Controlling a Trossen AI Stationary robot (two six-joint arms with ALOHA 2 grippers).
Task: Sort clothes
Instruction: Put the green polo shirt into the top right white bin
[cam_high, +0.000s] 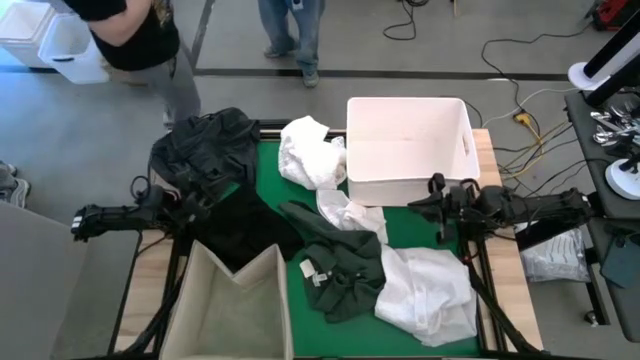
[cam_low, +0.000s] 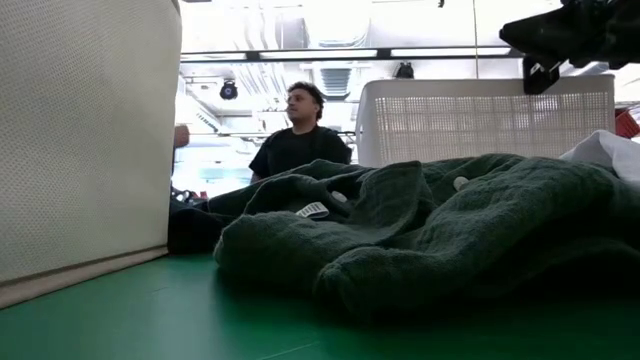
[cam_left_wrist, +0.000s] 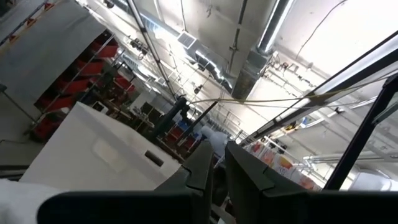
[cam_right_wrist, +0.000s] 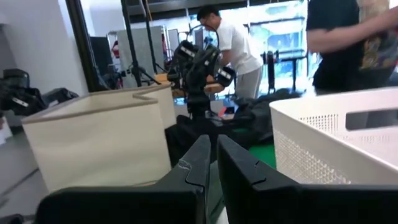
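Clothes lie on the green mat. A black garment (cam_high: 205, 150) is heaped at the far left, and another black one (cam_high: 240, 225) lies in front of it. White garments lie by the basket (cam_high: 310, 150), at mid-table (cam_high: 350, 212) and at the near right (cam_high: 430, 295). A dark green garment (cam_high: 340, 265) lies in the middle and fills the low view (cam_low: 430, 230). My left gripper (cam_high: 212, 200) is over the black clothes, shut and empty, with its fingers (cam_left_wrist: 214, 168) tipped upward. My right gripper (cam_high: 437, 205) hovers by the basket's near wall, shut and empty (cam_right_wrist: 211, 162).
A white plastic basket (cam_high: 410, 190) stands at the far right. A beige fabric bin (cam_high: 270, 265) stands at the near left. A person (cam_high: 140, 40) stands beyond the far left corner, and another person's legs (cam_high: 295, 35) show farther back. Cables and equipment lie right of the table.
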